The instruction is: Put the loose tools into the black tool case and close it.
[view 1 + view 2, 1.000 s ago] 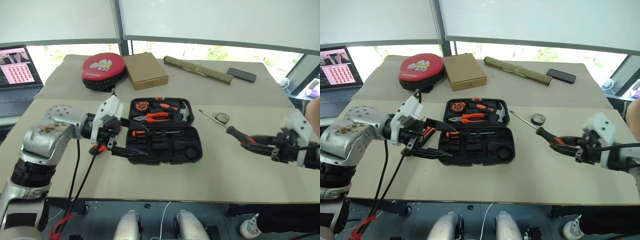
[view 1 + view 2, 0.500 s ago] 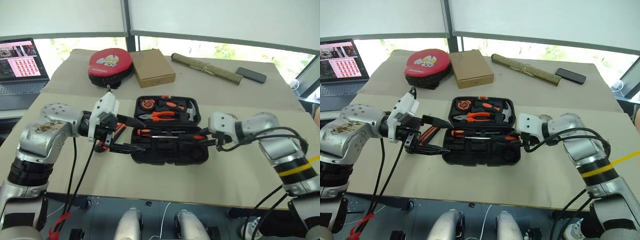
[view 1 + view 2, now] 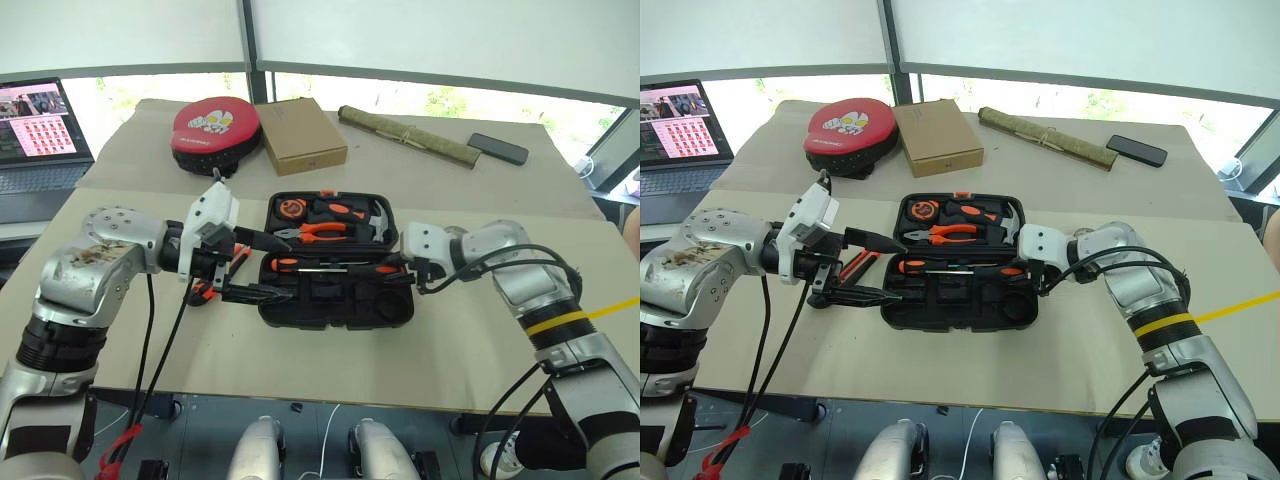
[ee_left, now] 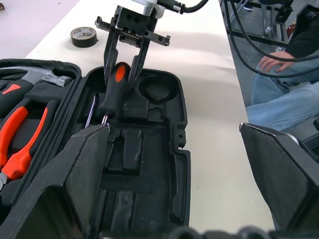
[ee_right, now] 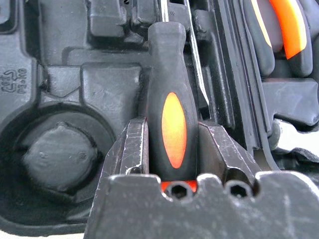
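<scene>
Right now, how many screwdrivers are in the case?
2. Orange-handled screwdriver slotted near the pliers; second screwdriver, in the right gripper, beside it. Others may be hidden.

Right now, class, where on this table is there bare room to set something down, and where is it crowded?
Bare: the near strip of table in front of the tool case, and the stretch between the case and the phone. Crowded: around the case, where the left gripper stands open at one end and the right gripper holds a screwdriver at the other.
</scene>
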Robot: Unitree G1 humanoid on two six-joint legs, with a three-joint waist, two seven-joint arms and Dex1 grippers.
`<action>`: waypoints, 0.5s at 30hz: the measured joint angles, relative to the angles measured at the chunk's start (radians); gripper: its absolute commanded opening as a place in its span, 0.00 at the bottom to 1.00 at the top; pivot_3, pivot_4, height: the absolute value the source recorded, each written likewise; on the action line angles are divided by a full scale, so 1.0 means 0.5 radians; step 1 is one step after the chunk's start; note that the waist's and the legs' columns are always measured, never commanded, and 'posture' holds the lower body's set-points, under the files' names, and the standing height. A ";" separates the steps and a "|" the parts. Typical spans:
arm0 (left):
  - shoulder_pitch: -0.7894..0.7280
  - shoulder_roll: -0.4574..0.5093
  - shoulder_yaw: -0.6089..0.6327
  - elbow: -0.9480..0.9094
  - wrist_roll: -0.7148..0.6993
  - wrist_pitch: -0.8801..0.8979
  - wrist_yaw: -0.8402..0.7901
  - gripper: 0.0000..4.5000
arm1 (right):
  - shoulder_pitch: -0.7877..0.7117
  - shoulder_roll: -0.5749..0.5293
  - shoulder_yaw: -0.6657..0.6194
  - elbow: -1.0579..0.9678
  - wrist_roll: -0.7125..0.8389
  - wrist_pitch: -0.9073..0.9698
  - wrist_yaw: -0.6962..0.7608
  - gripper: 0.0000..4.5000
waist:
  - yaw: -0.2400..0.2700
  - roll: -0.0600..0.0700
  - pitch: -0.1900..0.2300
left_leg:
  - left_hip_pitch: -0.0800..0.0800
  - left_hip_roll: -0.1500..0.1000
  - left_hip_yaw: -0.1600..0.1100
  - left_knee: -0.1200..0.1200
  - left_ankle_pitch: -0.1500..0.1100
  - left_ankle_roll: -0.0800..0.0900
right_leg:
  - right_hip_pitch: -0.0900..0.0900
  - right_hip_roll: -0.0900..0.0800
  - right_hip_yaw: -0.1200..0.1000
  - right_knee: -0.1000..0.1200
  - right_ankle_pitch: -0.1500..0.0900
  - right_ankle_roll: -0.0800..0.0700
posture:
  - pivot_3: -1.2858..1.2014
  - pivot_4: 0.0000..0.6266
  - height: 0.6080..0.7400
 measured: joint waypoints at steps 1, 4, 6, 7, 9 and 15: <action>0.000 -0.002 0.000 0.000 0.001 -0.008 0.000 1.00 | -0.001 0.002 0.000 0.001 -0.007 0.000 0.000 0.45 | 0.000 0.000 0.000 | 0.000 0.000 0.000 0.000 0.000 0.000 | 0.000 0.000 0.000 0.000 0.000 0.000 | 0.52 0.24 1.00; -0.001 -0.013 -0.001 0.003 0.009 -0.022 0.000 1.00 | -0.013 0.002 -0.021 -0.002 -0.010 0.001 -0.009 0.65 | -0.001 0.000 0.000 | 0.000 0.000 0.000 0.000 0.000 0.000 | 0.000 0.000 0.000 0.000 0.000 0.000 | 0.52 0.24 1.00; -0.003 -0.019 -0.003 0.012 0.011 -0.038 0.000 1.00 | -0.013 0.012 -0.045 -0.029 -0.007 0.022 -0.014 0.80 | -0.001 0.000 0.000 | 0.000 0.000 0.000 0.000 0.000 0.000 | 0.000 0.000 0.000 0.001 0.000 0.000 | 0.52 0.24 1.00; -0.007 -0.021 -0.003 0.018 0.013 -0.040 0.000 1.00 | -0.013 0.021 -0.056 -0.057 0.008 0.057 -0.013 0.88 | -0.001 0.000 0.000 | 0.000 0.000 0.000 0.000 0.000 0.000 | 0.000 0.000 0.000 0.001 0.000 0.000 | 0.52 0.24 1.00; -0.011 -0.027 -0.005 0.033 0.016 -0.043 0.000 1.00 | -0.014 0.049 -0.090 -0.142 0.062 0.151 -0.013 0.99 | -0.001 0.000 0.000 | 0.000 0.000 0.000 0.000 0.000 0.000 | -0.001 0.000 0.000 0.002 0.000 0.000 | 0.52 0.24 1.00; -0.012 -0.046 -0.027 0.052 0.030 -0.055 -0.001 1.00 | -0.014 0.095 -0.167 -0.347 0.196 0.437 -0.024 0.69 | -0.001 0.000 0.000 | 0.000 0.000 0.000 0.000 0.000 0.000 | 0.000 0.000 0.000 0.002 0.000 0.000 | 0.52 0.24 1.00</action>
